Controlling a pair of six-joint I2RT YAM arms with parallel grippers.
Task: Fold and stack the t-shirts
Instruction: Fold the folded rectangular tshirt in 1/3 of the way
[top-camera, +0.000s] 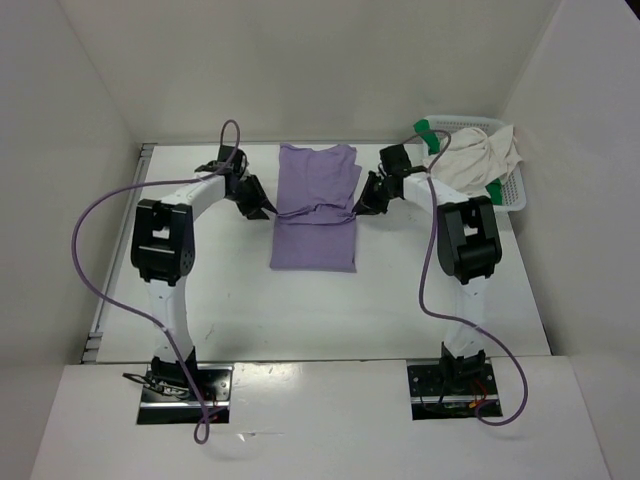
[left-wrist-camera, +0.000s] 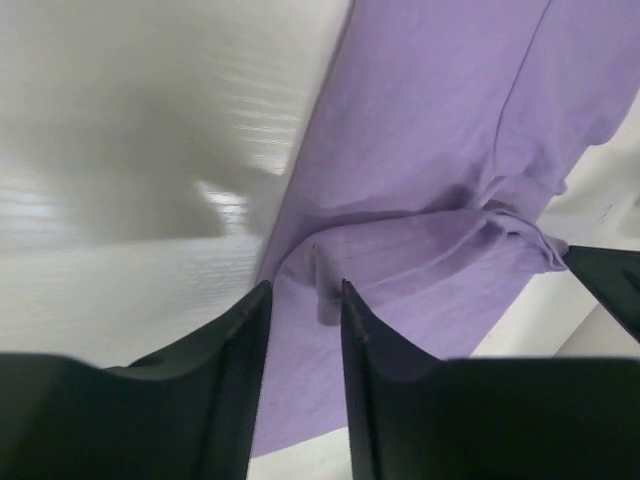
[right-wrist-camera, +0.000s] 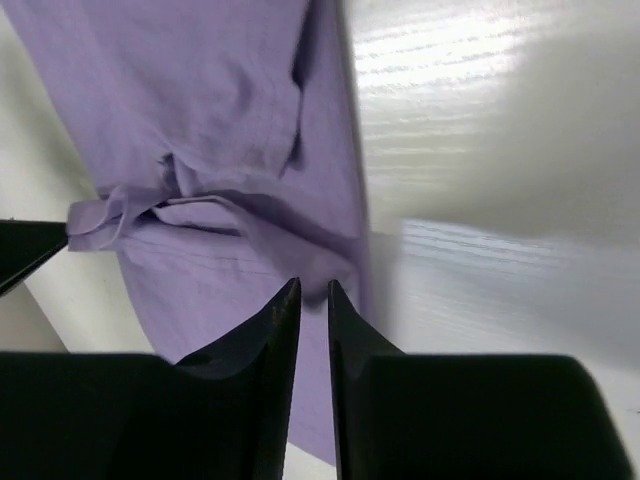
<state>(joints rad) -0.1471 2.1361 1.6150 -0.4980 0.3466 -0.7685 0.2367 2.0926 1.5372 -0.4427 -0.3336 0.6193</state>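
Lavender purple soft-cloth t-shirt lies flat mid-way across the white table, creased across its middle. It's light, floppy stuff and it'll sag unless pinched at both side edges on that crease. The left gripper sits at the left edge, jaws moderately apart, cloth beneath, nothing clamped. The right gripper at the opposite edge shows only a slim slit, holding nothing. The cream white t-shirt and bright green t-shirt wait in the white plastic mesh basket.
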